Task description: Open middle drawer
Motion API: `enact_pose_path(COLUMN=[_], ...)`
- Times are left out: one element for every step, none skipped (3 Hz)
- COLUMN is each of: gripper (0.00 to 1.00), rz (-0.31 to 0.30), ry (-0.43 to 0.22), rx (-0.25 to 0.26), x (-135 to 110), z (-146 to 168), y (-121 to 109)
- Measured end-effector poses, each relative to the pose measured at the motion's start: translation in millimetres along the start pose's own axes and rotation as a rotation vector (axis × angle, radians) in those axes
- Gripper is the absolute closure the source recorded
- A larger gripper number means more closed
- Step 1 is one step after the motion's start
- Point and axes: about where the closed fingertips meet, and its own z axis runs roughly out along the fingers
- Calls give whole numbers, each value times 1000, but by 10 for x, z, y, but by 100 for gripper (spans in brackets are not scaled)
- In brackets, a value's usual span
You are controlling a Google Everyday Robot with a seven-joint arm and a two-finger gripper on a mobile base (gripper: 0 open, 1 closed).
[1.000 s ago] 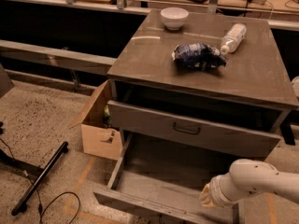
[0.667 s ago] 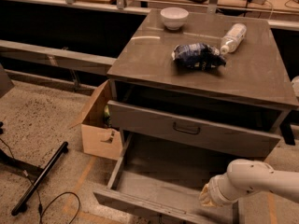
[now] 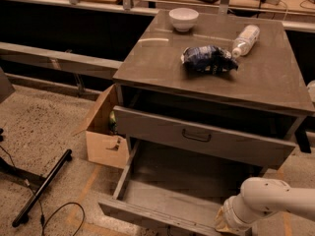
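The middle drawer (image 3: 162, 200) is pulled far out at the bottom of the grey cabinet. Its inside shows and is empty, and its front panel (image 3: 142, 214) faces the camera. Above it the taller-fronted drawer (image 3: 206, 144) with a dark loop handle (image 3: 196, 135) stands slightly out. My white arm (image 3: 268, 200) reaches in from the lower right. My gripper (image 3: 224, 223) is at the right end of the pulled-out drawer's front edge, mostly hidden behind the wrist.
On the cabinet top (image 3: 157, 63) lie a white bowl (image 3: 183, 18), a dark blue chip bag (image 3: 208, 59) and a lying plastic bottle (image 3: 245, 39). An open cardboard box (image 3: 104, 132) stands left of the cabinet. A black stand and cable (image 3: 42, 188) lie on the floor at left.
The arm has shifted slightly lower and to the right. The drawer stands as before.
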Motion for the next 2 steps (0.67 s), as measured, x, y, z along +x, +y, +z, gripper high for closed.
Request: enact_pose_path(gripper=[100, 100], rz=[29, 29], ry=[9, 9], rx=[-66, -66], x=[8, -3], z=[-24, -62], y=[365, 365])
